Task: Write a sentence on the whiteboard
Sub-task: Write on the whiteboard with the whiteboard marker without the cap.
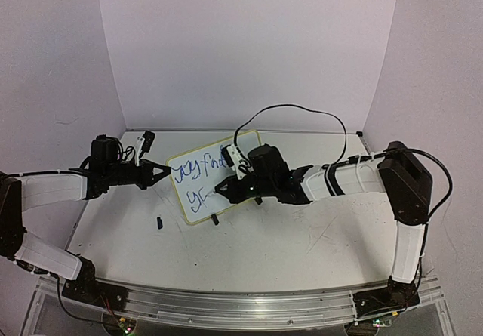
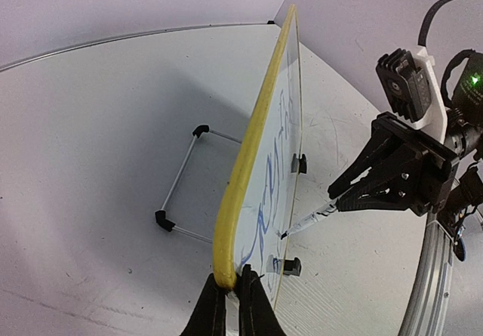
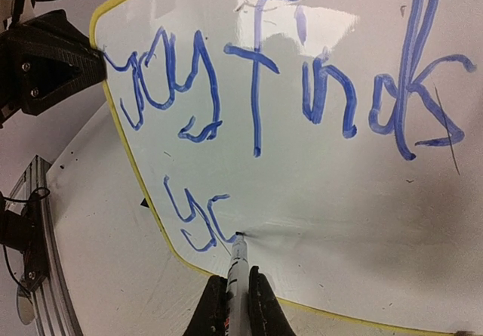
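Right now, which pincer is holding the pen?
The right pincer holds the pen, its tip on the whiteboard; the left pincer only clamps its yellow edge.

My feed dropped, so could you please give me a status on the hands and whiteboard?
Left hand shut on whiteboard edge. Right hand shut on marker, tip on board, second line begun. On table, small black piece, not blocking.

Blocked mid-table by upright board [image 1: 198, 176]; left edge taken by left gripper [image 2: 231, 291], face by right gripper [image 3: 238, 285] with marker [image 3: 238, 264]; wire stand [image 2: 179, 174] behind; small black bit [image 1: 160, 221] front-left; free passage over near-right table [image 1: 317, 245].
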Available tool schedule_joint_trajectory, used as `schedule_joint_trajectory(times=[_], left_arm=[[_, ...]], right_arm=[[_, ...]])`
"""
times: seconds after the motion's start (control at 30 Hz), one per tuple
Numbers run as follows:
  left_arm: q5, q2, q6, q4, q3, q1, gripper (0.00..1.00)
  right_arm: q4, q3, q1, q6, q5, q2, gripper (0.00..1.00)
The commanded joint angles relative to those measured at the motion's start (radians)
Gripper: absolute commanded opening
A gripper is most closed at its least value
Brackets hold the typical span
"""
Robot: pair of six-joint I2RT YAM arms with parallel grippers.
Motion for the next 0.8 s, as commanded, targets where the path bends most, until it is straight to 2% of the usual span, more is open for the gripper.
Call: schedule_joint_trajectory(times=[0.0, 0.6, 0.77], left_arm=[[-0.036, 0.005, 0.081, -0.037, 0.024, -0.005, 0.00], [-0.035, 0.001, 0.081, -0.039, 0.025, -0.008, 0.00], [-0.039, 0.002, 0.081, -0.039, 0.025, -0.007, 0.00]], right_arm=[[0.036, 0.058, -0.022, -0.013, 0.073, -0.019, 0.00], [0.035, 0.102, -0.015, -0.014, 0.027, 0.011, 0.00], [0.053, 0.038, -0.004, -0.005, 0.012, -0.060, 0.00]])
